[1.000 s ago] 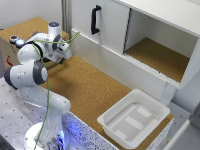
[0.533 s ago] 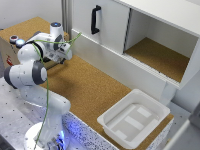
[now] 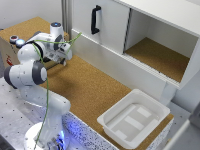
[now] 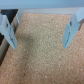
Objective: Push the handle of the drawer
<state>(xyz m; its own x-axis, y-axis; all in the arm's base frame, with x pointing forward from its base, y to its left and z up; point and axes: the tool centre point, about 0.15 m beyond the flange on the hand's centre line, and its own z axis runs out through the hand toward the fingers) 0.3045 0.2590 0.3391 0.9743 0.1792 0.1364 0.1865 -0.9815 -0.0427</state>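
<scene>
A black vertical handle (image 3: 95, 19) is fixed to the white front panel of the drawer (image 3: 107, 22), at the back of the exterior view. My gripper (image 3: 62, 58) hangs low over the cork surface, well toward the exterior view's left of the handle and apart from it. In the wrist view my gripper (image 4: 40, 36) is open: two pale blue fingers (image 4: 10, 33) stand wide apart with only cork between them. The handle does not show in the wrist view.
The cork tabletop (image 3: 95, 90) runs along the white cabinet. An open compartment (image 3: 160, 52) with a cork floor lies to the exterior view's right of the drawer. A white plastic bin (image 3: 134, 118) sits at the front right. A green cable (image 3: 50, 75) trails along the arm.
</scene>
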